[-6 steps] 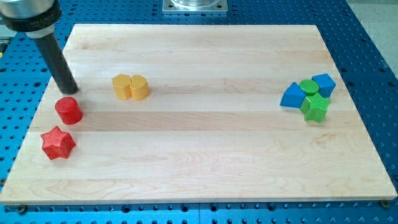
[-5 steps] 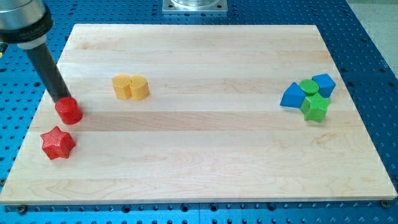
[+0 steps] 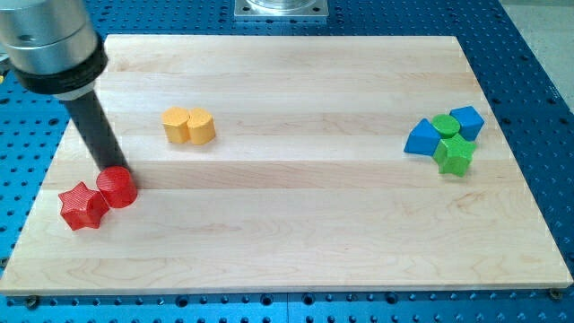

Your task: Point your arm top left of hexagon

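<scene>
Two yellow blocks stand touching at the upper left of the board: the left one (image 3: pixel 176 126) looks faceted like a hexagon, the right one (image 3: pixel 202 127) looks rounder. My tip (image 3: pixel 114 170) is well below and to the left of them, touching the top edge of a red cylinder (image 3: pixel 117 188). The cylinder rests against a red star (image 3: pixel 82 205) on its left.
At the view's right sits a tight cluster: a blue triangle-like block (image 3: pixel 421 137), a blue cube (image 3: pixel 467 120), a green cylinder (image 3: pixel 445 124) and a green star (image 3: pixel 454 154). The wooden board (image 3: pixel 296 233) lies on a blue perforated table, with its left edge near the red blocks.
My tip dipped left, then moved down and right, pushing the red cylinder down and right until it touches the red star. The other blocks have not moved.
</scene>
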